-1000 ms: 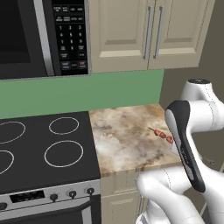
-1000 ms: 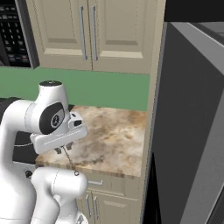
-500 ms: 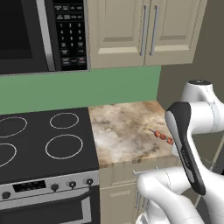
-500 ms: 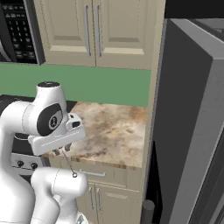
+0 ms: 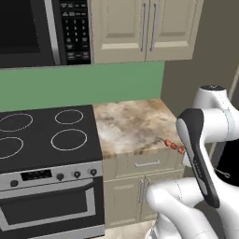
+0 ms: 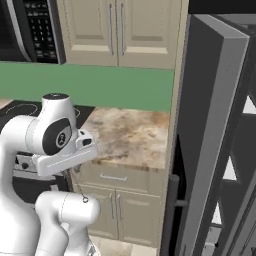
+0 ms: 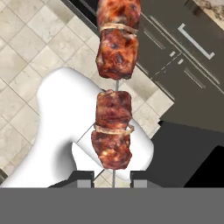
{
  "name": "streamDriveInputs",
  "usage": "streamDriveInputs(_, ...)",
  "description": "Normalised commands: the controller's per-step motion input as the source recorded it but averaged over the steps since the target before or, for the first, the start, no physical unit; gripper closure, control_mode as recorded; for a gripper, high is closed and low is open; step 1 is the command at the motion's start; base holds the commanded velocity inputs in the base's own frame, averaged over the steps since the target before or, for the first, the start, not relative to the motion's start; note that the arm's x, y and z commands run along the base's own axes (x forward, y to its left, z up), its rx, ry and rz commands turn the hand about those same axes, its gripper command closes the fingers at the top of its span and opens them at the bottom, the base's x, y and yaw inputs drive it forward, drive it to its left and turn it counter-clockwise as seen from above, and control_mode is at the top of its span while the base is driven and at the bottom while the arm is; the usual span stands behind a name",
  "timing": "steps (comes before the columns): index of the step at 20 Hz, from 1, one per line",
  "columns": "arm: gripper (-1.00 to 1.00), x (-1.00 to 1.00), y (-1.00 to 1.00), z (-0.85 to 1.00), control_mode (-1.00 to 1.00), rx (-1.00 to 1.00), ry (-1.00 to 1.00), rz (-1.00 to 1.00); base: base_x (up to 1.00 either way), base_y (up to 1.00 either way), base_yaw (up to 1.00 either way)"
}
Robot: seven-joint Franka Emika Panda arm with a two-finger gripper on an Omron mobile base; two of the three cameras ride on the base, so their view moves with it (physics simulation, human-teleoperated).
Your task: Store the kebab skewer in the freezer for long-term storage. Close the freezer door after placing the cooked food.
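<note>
Left base view: kebab skewer (image 5: 173, 145) is seen just past the white forearm, held in the air off the front-right corner of the marble table (image 5: 128, 123), above the drawer line. A few red-brown chunks are visible; the stick's ring end shows past the arm, on its right. Black cooktop (image 5: 44, 140) w/ four ring burners sits left of the table, oven front below it. Microwave (image 5: 42, 30) is mounted upper left; beige wall cabinets (image 5: 144, 30) are to its right. Green backsplash runs behind.

Right base view: freezer door (image 6: 207, 135) is seen swung open, edge-on, tall and grey, w/ a dark bar handle (image 6: 172, 212) low on its edge. Freezer (image 6: 240, 165) interior is partly seen at far right: white shelves, dark surround. Table lies between the arm and the door. The tool itself is partly hidden behind the wrist housing here, but the skewer's thin stick and ring end can be made out below it.

Hand view: tool (image 7: 113, 180) is clamped on the skewer; both fingertips (image 7: 85, 180) are well apart around the thin stick, w/ clear gap either side. Skewer runs straight up from the tips: two chunks nearest the tips, then bare stick, then two more chunks cut by the top edge. Tiled floor (image 7: 26, 52) is seen far below, cabinet front at upper right.
</note>
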Motion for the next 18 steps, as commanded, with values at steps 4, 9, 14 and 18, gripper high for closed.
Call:
streamDriveInputs(4,1.00,0.00,0.00,0.00,1.00,0.00,0.00,0.00,-0.82,0.20,-0.02)
streamDriveInputs(9,1.00,0.00,0.00,0.00,1.00,0.00,0.00,0.00,-0.81,0.04,-0.05)
streamDriveInputs(14,1.00,0.00,0.00,0.00,1.00,0.00,0.00,0.00,-0.80,0.00,-0.08)
streamDriveInputs(18,1.00,0.00,0.00,0.00,1.00,0.00,0.00,0.00,-0.71,0.00,-0.21)
